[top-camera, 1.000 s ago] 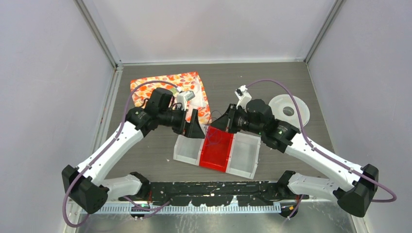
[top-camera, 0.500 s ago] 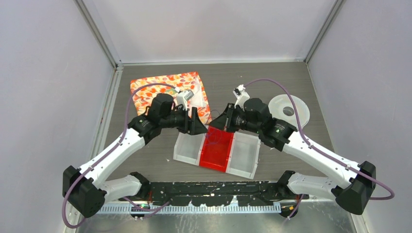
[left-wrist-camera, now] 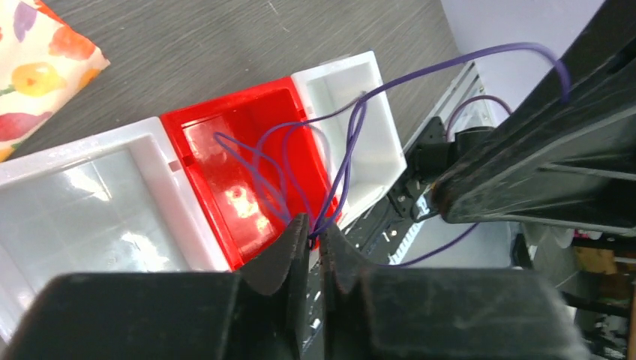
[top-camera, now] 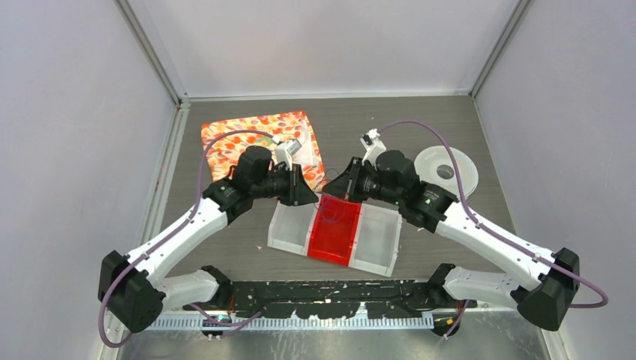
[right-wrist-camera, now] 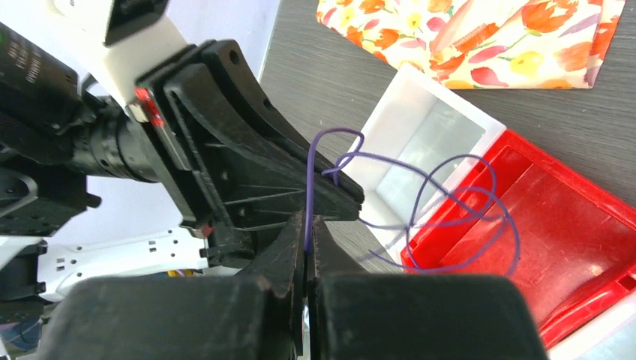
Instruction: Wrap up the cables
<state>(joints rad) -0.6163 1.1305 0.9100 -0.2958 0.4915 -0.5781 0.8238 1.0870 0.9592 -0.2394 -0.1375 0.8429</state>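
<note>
The cables (left-wrist-camera: 352, 142) are thin purple-blue wire in loose loops hanging over the red bin (left-wrist-camera: 225, 165). In the left wrist view my left gripper (left-wrist-camera: 315, 234) has its jaws nearly together, with several strands pinched between the tips. A single upright strand of the cables (right-wrist-camera: 309, 187) rises out of my right gripper (right-wrist-camera: 307, 225), which is shut on it. The rest of the loops (right-wrist-camera: 457, 217) spread over the red bin (right-wrist-camera: 570, 225). From above, the left gripper (top-camera: 313, 196) and right gripper (top-camera: 335, 191) face each other tip to tip above the bin's far edge.
The red bin (top-camera: 334, 244) sits between two white bins (top-camera: 289, 229) (top-camera: 379, 240) at table centre. A floral cloth (top-camera: 247, 131) lies at the back left with a small white part on it. A white disc (top-camera: 446, 171) lies at the right.
My left gripper has moved right toward the right gripper and closed from wide open onto the cable loops. The right gripper has stayed shut on its strand and barely shifted.
</note>
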